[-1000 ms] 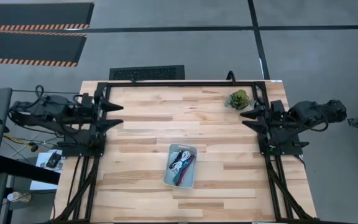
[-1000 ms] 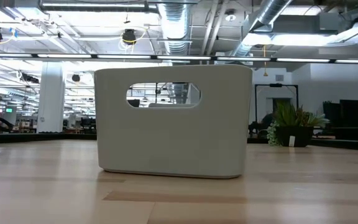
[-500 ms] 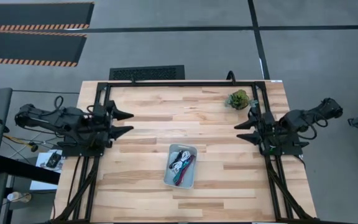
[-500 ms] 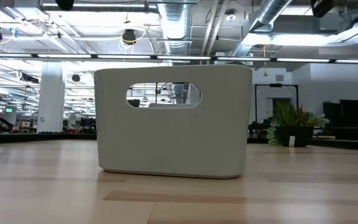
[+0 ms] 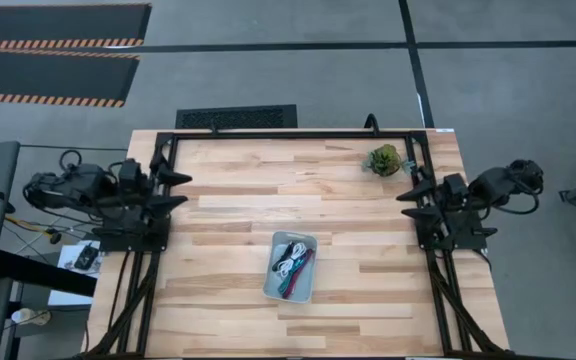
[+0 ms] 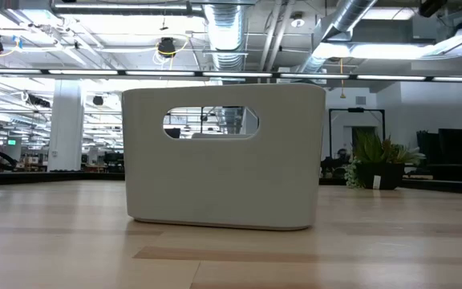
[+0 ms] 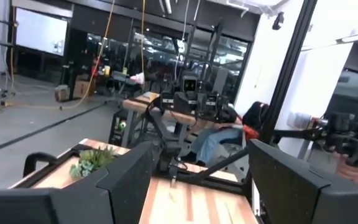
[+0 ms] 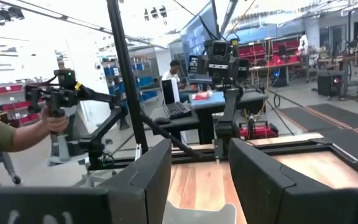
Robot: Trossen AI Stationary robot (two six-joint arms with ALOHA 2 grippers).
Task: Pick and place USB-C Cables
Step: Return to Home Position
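A grey tray (image 5: 268, 285) stands on the wooden table's near middle; the low view shows its end wall with a handle slot (image 6: 224, 156). Inside lie the USB-C cables in a loose tangle: white (image 5: 288, 265), magenta-red (image 5: 300, 266), teal-blue (image 5: 288, 290) and black (image 5: 281, 248). My left gripper (image 5: 186, 189) hovers open at the table's left edge, well away from the tray; its fingers frame the left wrist view (image 7: 197, 186). My right gripper (image 5: 410, 190) hovers open at the right edge (image 8: 201, 180), equally far from the tray.
A small green leafy plant (image 5: 383, 159) sits near the table's far right corner, close to my right gripper (image 6: 379, 164). A black frame (image 5: 288, 133) runs round the table. A person's hand (image 8: 51, 121) holds a handle device beyond the left side. Bare wood surrounds the tray.
Both grippers first reached a little toward the table's middle, then drew back toward their own edges, the left one to the left and the right one to the right. The tray and the cables stayed where they were.
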